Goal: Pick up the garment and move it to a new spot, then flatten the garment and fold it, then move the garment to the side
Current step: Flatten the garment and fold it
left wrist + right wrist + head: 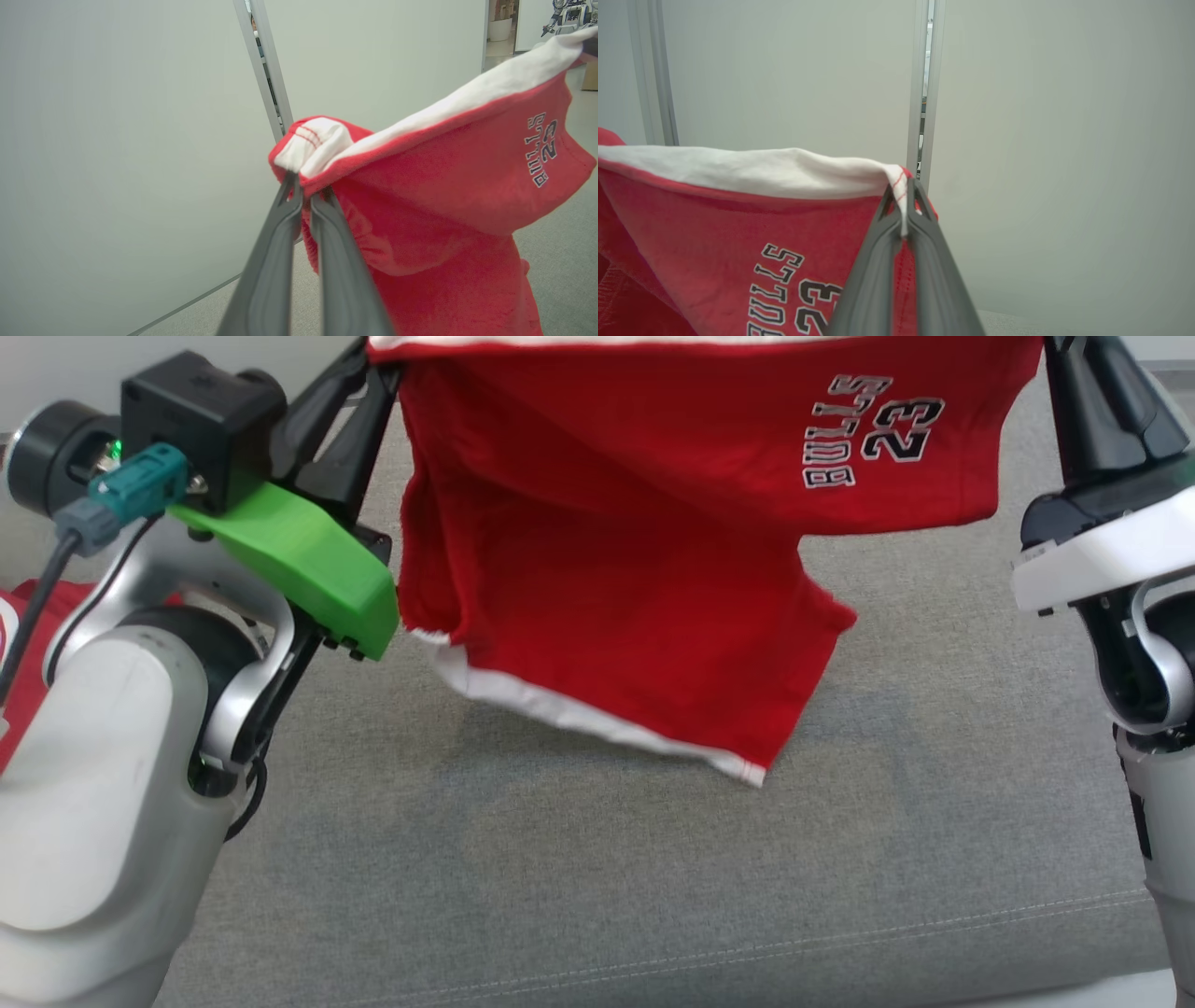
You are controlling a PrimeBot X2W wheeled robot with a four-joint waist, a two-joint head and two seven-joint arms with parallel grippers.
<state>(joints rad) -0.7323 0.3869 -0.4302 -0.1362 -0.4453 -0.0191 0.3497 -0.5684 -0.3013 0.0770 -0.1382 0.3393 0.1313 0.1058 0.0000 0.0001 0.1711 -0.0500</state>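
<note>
The garment (607, 569) is red with white trim and a "BULLS 23" print. It hangs stretched between my two grippers above the grey cushion (653, 877), its lower hem dangling just over the fabric. My left gripper (381, 369) is shut on the garment's upper left corner; in the left wrist view the left gripper (303, 189) pinches a bunched white band of the garment (444, 186). My right gripper (1060, 355) is shut on the upper right corner. The right wrist view shows the right gripper (903, 207) clamping the white edge of the garment (738, 224).
Another red and white cloth (19, 653) lies at the far left behind my left arm. The grey cushion has a stitched seam near its front edge (747, 957). Pale wall panels with a metal post (924, 93) stand behind.
</note>
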